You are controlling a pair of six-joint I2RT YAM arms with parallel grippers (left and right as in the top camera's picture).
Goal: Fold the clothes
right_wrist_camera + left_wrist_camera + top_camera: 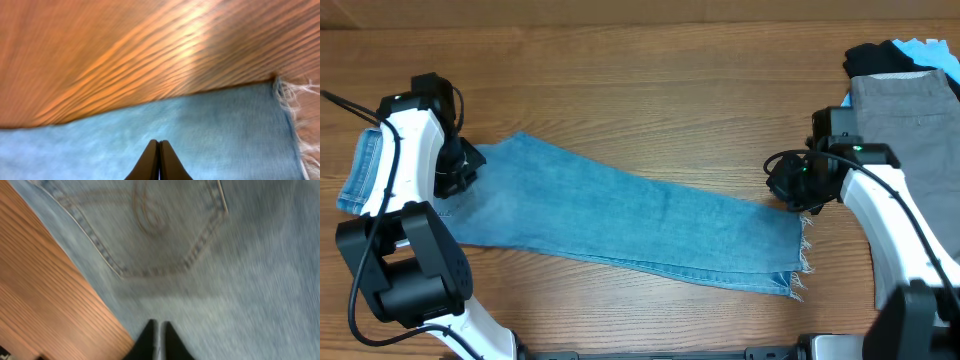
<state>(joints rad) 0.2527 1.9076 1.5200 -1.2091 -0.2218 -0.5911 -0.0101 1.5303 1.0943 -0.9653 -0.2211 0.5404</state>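
Note:
The light-blue jeans (620,220) lie flat, folded lengthwise, running from the waist at the left to the frayed hems (802,262) at the right. My left gripper (458,168) is shut and sits low over the seat of the jeans. In the left wrist view its tips (159,325) point at a back pocket with curved stitching (160,225). My right gripper (788,188) is shut over the far edge of the legs near the hems. In the right wrist view its tips (159,144) are over the denim (210,125), with the fringe (295,100) to the right.
A pile of other clothes lies at the back right: a grey garment (910,110), a black one (880,58) and a light-blue one (925,47). The wooden table (650,90) shows bare beyond the jeans. The waistband (365,170) sticks out left of my left arm.

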